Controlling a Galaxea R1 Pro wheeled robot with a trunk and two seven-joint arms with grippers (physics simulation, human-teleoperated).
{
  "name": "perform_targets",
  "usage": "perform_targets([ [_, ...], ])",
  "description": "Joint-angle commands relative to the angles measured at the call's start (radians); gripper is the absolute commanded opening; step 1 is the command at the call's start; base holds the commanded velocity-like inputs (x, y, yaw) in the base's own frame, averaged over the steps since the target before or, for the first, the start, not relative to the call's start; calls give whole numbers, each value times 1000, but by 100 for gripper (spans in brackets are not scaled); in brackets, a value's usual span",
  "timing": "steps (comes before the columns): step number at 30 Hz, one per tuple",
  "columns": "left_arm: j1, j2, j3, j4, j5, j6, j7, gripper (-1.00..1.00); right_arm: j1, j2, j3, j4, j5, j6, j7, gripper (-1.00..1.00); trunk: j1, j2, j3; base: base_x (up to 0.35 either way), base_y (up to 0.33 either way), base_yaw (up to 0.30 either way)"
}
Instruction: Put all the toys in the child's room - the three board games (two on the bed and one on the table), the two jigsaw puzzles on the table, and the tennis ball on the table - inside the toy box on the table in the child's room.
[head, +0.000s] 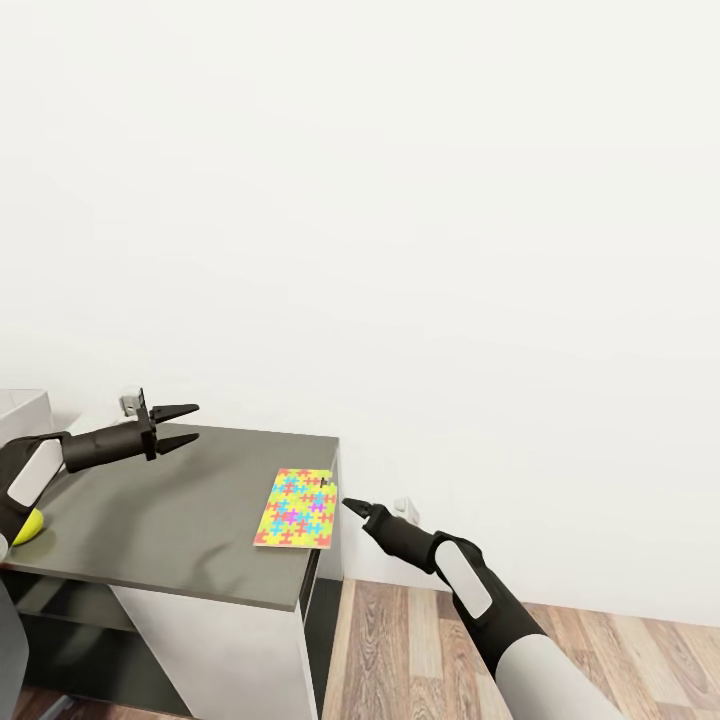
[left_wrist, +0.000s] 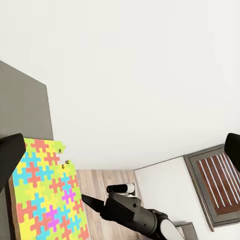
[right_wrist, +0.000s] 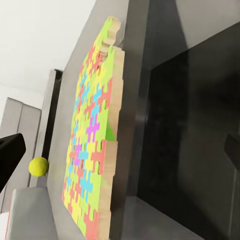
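Note:
One jigsaw puzzle (head: 295, 508) lies flat on the dark grey cabinet section of the table (head: 160, 520), at its right edge. It also appears as the jigsaw puzzle (left_wrist: 42, 195) and the jigsaw puzzle (right_wrist: 92, 145), with a wooden side edge. The tennis ball (head: 28, 525) rests on the same top at the far left, partly behind my left arm; the right wrist view has the tennis ball (right_wrist: 38, 166) too. My left gripper (head: 190, 423) hovers open above the top, left of the puzzle. My right gripper (head: 348, 503) is open just right of the puzzle, off the cabinet's edge, holding nothing.
A light grey container corner (head: 22, 408) at the far left edge looks like the toy box. A small grey wrist camera sits behind the left gripper. White wall rises behind the table. Wood-plank floor (head: 600, 650) lies to the right, with the right gripper's small white wrist camera in front of the wall.

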Motion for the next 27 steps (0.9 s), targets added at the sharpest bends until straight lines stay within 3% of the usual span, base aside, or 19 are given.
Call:
perform_targets([
  [1,-1,1,-4,1,3,3,-3,100,-1,0,0,0,-4,4,0,100,0,-1,-1,0,0,0],
  [27,-1,1,-4,1,3,3,-3,100,-1,0,0,1,-4,4,1,100,0,-1,-1,6,23,0],
])
